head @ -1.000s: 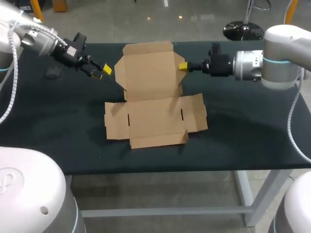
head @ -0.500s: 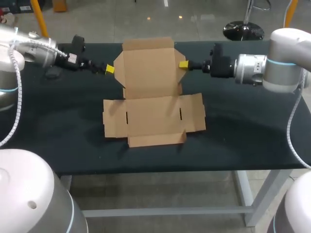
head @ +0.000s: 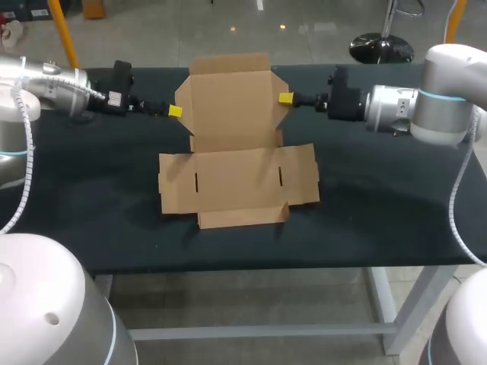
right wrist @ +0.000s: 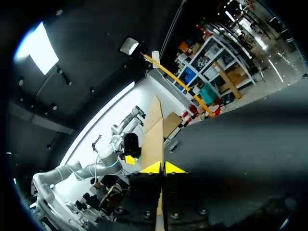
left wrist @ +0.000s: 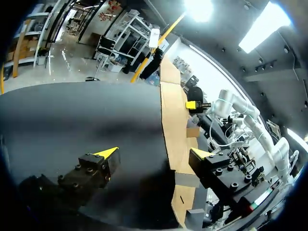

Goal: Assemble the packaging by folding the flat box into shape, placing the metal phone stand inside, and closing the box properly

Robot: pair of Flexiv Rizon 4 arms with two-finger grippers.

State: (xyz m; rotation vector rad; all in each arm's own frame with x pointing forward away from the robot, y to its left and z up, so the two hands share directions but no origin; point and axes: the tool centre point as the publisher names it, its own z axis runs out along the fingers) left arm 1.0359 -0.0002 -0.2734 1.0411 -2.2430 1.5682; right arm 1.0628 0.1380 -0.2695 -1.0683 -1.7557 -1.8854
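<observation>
The brown cardboard box (head: 237, 179) lies unfolded on the black table, its front panels flat and its rear lid panel (head: 232, 103) tilted up. My right gripper (head: 286, 98) is at the lid's right edge, shut on the side flap. In the right wrist view the cardboard (right wrist: 155, 130) runs edge-on down between its closed yellow tips (right wrist: 162, 167). My left gripper (head: 174, 111) is at the lid's left edge and stands open. In the left wrist view the cardboard edge (left wrist: 173, 120) passes between its spread fingers (left wrist: 154, 153), closer to one of them.
A small dark object (head: 79, 118) lies on the table (head: 380, 198) at the far left, mostly hidden behind my left arm. Bare black tabletop stretches to either side of the box and along the front edge.
My left gripper has swung in rightward to the lid's left edge. The lid panel has risen and the whole box has slid slightly left. The right gripper stayed shut on the flap.
</observation>
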